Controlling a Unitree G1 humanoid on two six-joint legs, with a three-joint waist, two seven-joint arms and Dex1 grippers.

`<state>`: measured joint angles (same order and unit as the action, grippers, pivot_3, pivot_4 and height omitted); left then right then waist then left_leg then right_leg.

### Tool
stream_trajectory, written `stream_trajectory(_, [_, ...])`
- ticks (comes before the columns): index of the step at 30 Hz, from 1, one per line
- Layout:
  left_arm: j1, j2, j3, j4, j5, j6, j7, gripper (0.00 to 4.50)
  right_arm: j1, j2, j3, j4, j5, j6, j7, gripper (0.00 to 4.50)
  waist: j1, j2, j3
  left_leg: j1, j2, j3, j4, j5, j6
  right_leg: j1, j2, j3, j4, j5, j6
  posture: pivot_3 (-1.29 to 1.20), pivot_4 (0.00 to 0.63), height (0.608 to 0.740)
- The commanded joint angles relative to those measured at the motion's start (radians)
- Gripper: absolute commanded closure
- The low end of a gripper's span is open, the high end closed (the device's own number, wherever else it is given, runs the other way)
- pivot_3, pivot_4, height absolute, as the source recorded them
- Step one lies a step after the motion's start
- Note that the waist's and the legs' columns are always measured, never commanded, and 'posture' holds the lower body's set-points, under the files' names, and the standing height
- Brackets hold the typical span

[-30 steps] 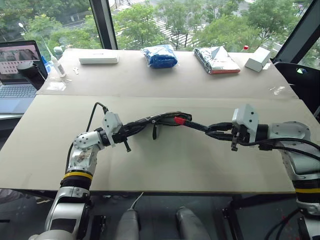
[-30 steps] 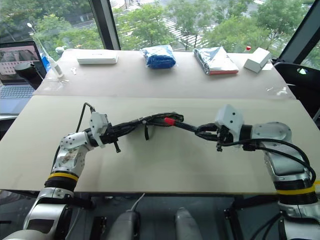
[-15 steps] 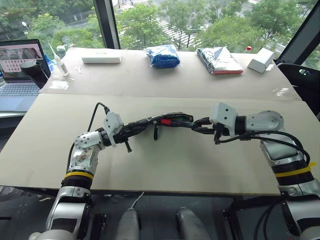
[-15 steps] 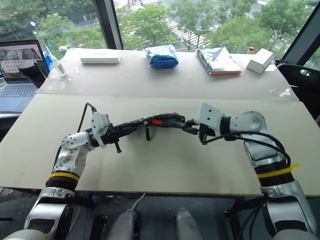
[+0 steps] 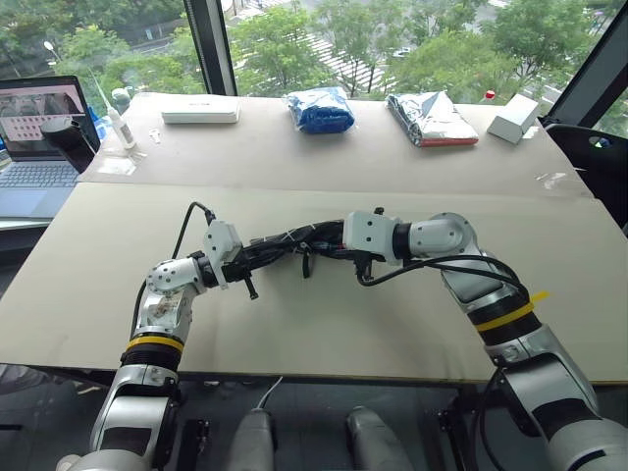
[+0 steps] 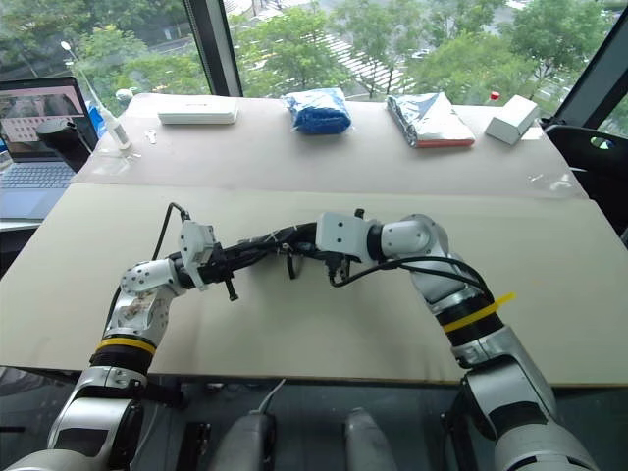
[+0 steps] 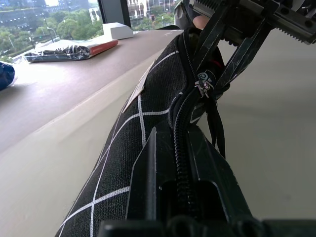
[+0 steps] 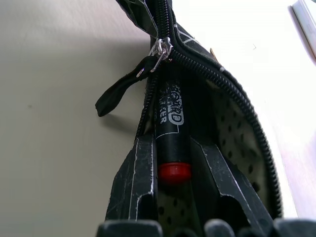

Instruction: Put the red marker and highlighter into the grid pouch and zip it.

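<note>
The grid pouch [image 5: 294,238], black with white lines, is held level above the table, and my left gripper [image 5: 278,246] is shut on its left end. Its right end is open, with the zip pull [image 8: 160,49] and black strap [image 8: 121,91] part way along. My right gripper [image 5: 332,241] reaches into that open mouth. In the right wrist view the red marker [image 8: 170,123] lies inside the pouch between the gripper's fingers [image 8: 143,168], which close on its barrel near the red end. The highlighter is out of view.
On the far part of the table [image 5: 343,334] lie a flat white box [image 5: 200,109], a blue bag [image 5: 316,110], a silver packet [image 5: 429,118] and a small white box [image 5: 512,118]. A laptop [image 5: 34,147] and a bottle [image 5: 116,123] stand at the far left.
My right gripper has moved left with the red marker, from well right of the pouch into its open mouth. The red end no longer shows in the eye views. The left arm held still.
</note>
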<state>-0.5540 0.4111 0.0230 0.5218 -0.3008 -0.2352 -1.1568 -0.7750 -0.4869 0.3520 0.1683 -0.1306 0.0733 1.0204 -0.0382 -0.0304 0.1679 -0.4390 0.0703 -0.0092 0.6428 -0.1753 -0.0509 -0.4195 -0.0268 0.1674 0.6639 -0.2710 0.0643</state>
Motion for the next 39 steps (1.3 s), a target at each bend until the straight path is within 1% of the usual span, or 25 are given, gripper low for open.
stream_trajectory(1, [-0.017,-0.003,0.009,-0.03,-0.011,-0.002,0.008,4.5,-0.018,0.001,-0.03,-0.031,0.022,-0.014,-0.013,2.37,-0.002,0.0,0.0,0.0,0.0,0.0,0.0,0.0,0.0,0.0,0.0,0.0,0.0,0.0,0.0,0.0,0.15,0.74])
stream_trajectory(3, [-0.015,-0.003,0.009,-0.033,-0.011,-0.002,0.009,4.5,-0.019,-0.01,-0.049,-0.013,0.019,-0.013,-0.03,1.63,-0.002,0.0,0.0,0.0,0.0,0.0,0.0,0.0,0.0,0.0,0.0,0.0,0.0,0.0,0.0,0.0,0.15,0.74])
stream_trajectory(4, [-0.015,-0.004,0.009,-0.033,-0.011,-0.001,0.01,4.5,-0.015,-0.025,-0.064,-0.013,0.032,-0.014,-0.019,1.39,-0.002,0.0,0.0,0.0,0.0,0.0,0.0,0.0,0.0,0.0,0.0,0.0,0.0,0.0,0.0,0.0,0.15,0.74])
stream_trajectory(7, [-0.014,-0.005,0.008,-0.035,-0.011,-0.001,0.012,4.5,-0.006,-0.055,-0.128,-0.026,0.097,0.021,-0.009,1.39,-0.002,0.0,0.0,0.0,0.0,0.0,0.0,0.0,0.0,0.0,0.0,0.0,0.0,0.0,0.0,0.0,0.15,0.74])
stream_trajectory(10, [-0.013,-0.006,0.007,-0.035,-0.012,-0.001,0.012,4.5,0.037,-0.09,-0.228,-0.092,0.243,0.11,0.049,1.39,-0.001,0.0,0.0,0.0,0.0,0.0,0.0,0.0,0.0,0.0,0.0,0.0,0.0,0.0,0.0,0.0,0.15,0.74])
stream_trajectory(12, [-0.011,-0.006,0.007,-0.036,-0.012,-0.002,0.012,4.5,0.084,-0.111,-0.301,-0.164,0.38,0.201,0.105,1.39,-0.001,0.0,0.0,0.0,0.0,0.0,0.0,0.0,0.0,0.0,0.0,0.0,0.0,0.0,0.0,0.0,0.15,0.74])
stream_trajectory(13, [-0.01,-0.006,0.007,-0.037,-0.012,-0.002,0.012,4.5,0.111,-0.123,-0.338,-0.202,0.455,0.264,0.129,1.39,-0.001,0.0,0.0,0.0,0.0,0.0,0.0,0.0,0.0,0.0,0.0,0.0,0.0,0.0,0.0,0.0,0.15,0.74])
stream_trajectory(15, [-0.008,-0.007,0.007,-0.038,-0.012,-0.002,0.012,4.5,0.22,-0.167,-0.393,-0.288,0.578,0.367,0.183,1.39,-0.001,0.0,0.0,0.0,0.0,0.0,0.0,0.0,0.0,0.001,0.0,0.0,0.0,0.0,0.0,0.0,0.15,0.74])
stream_trajectory(16, [-0.006,-0.006,0.007,-0.038,-0.012,-0.002,0.012,4.5,0.268,-0.18,-0.404,-0.323,0.616,0.408,0.19,1.39,0.001,0.0,0.0,0.0,0.0,0.0,0.0,0.0,0.0,0.001,0.0,0.0,0.0,0.0,0.0,0.0,0.15,0.74])
stream_trajectory(18, [-0.004,-0.005,0.008,-0.038,-0.012,-0.003,0.011,4.5,0.335,-0.188,-0.399,-0.371,0.643,0.458,0.166,1.39,-0.001,0.0,0.0,0.0,0.0,-0.001,0.0,0.0,0.0,0.002,0.0,-0.001,-0.001,0.0,0.0,0.0,0.15,0.74])
stream_trajectory(20, [-0.002,-0.004,0.01,-0.038,-0.013,-0.003,0.01,4.5,0.377,-0.167,-0.362,-0.396,0.616,0.467,0.112,1.39,-0.009,0.0,0.0,0.0,0.0,-0.001,0.0,0.0,0.0,0.002,0.0,-0.001,-0.001,0.0,0.0,0.0,0.15,0.74])
stream_trajectory(23, [-0.001,-0.003,0.01,-0.038,-0.013,-0.003,0.009,4.5,0.4,-0.107,-0.295,-0.395,0.55,0.461,0.016,1.39,-0.02,0.0,0.0,0.0,0.0,-0.002,0.0,0.0,0.001,0.0,0.001,0.0,0.001,0.0,0.0,0.0,0.15,0.74])
stream_trajectory(27, [-0.001,-0.005,0.008,-0.039,-0.012,-0.004,0.009,4.5,0.369,0.04,-0.202,-0.35,0.465,0.499,-0.174,1.39,-0.024,0.0,0.0,0.0,0.0,-0.004,0.0,0.0,0.001,0.0,0.001,0.0,0.0,0.0,0.0,0.0,0.15,0.74])
stream_trajectory(29, [-0.004,-0.007,0.006,-0.037,-0.011,-0.004,0.009,4.5,0.335,0.112,-0.16,-0.329,0.433,0.49,-0.234,1.39,-0.024,0.0,0.0,0.0,0.0,-0.004,0.0,0.0,0.001,0.0,0.001,-0.001,0.0,0.0,0.0,0.0,0.15,0.74])
stream_trajectory(35, [-0.009,-0.011,0.003,-0.034,-0.009,-0.004,0.01,4.5,0.241,0.249,-0.123,-0.245,0.407,0.482,-0.315,1.39,-0.019,0.0,0.0,-0.001,0.0,-0.004,0.0,0.0,0.0,0.0,0.001,-0.001,0.0,0.0,0.0,0.0,0.15,0.74])
stream_trajectory(39, [-0.008,-0.02,0.0,-0.039,-0.009,-0.002,0.016,4.5,0.202,0.294,-0.113,-0.203,0.394,0.473,-0.332,1.39,-0.019,0.0,0.0,-0.001,0.0,-0.004,0.0,0.0,0.0,0.0,0.001,-0.001,0.0,0.0,0.0,0.0,0.15,0.74])
